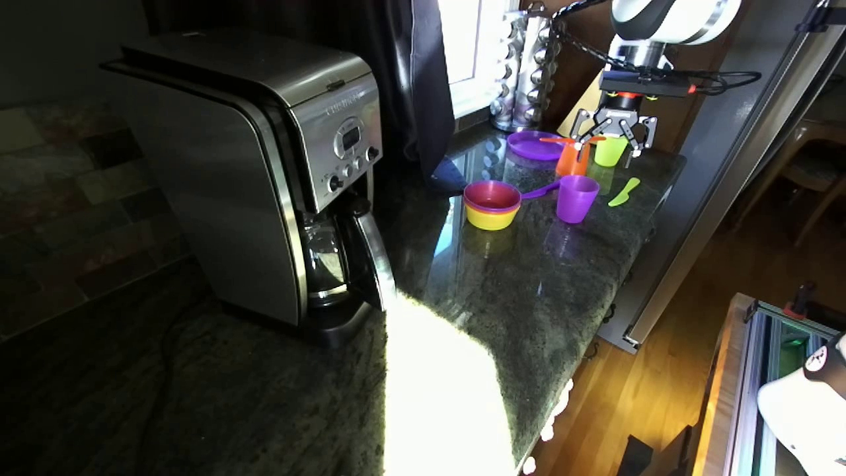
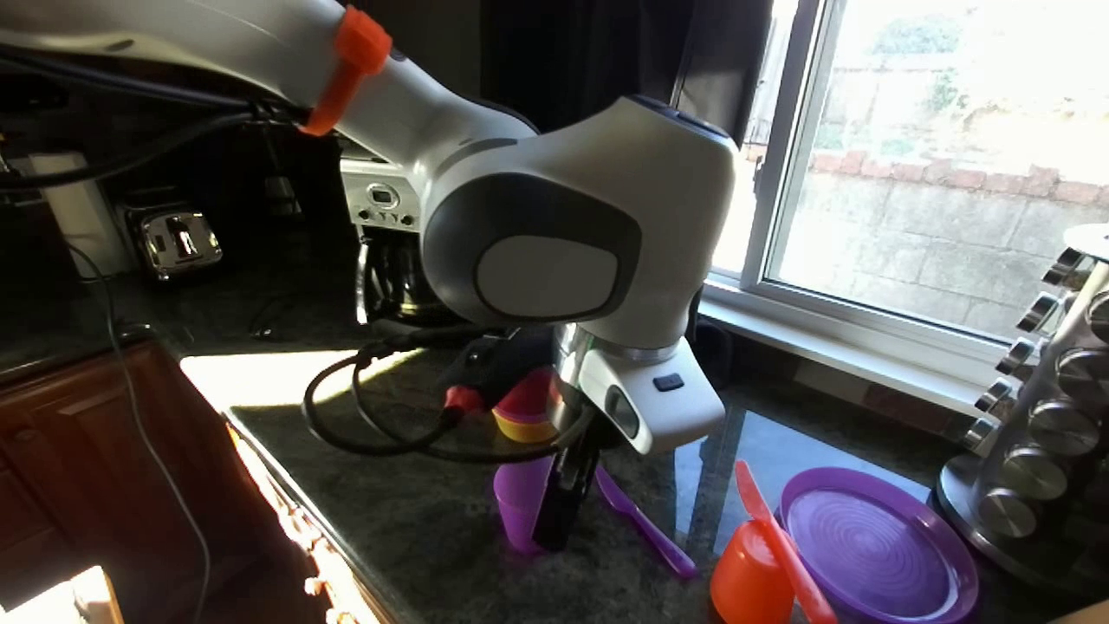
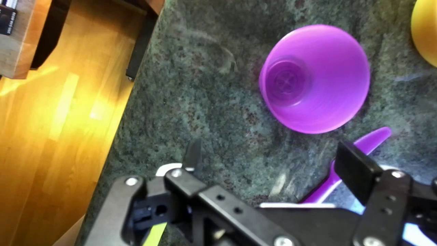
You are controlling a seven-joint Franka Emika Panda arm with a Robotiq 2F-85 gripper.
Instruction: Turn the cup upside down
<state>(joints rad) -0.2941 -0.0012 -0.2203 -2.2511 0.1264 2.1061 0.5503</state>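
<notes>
"Cup (image 3: pixel 314 78) upright on the worktop (image 3: pixel 205 102), mouth up, at one o'clock from the hand (image 3: pixel 273 156) in the wrist view. What worries you?"

"That purple utensil (image 3: pixel 330 182) at the cup's five o'clock: one finger (image 3: pixel 356 171) overlaps it there, so lowering could trap or drag it."

"And the hand?"

"Spread wide, holding nothing. If one finger alone met the wall first, the cup might topple; turned too low, its rim could strike the worktop."

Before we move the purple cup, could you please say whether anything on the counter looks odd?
In both exterior views, an orange utensil lies across the upside-down orange cup, an unusual perch, since the purple utensil lies on the counter. I see no spill.
</notes>
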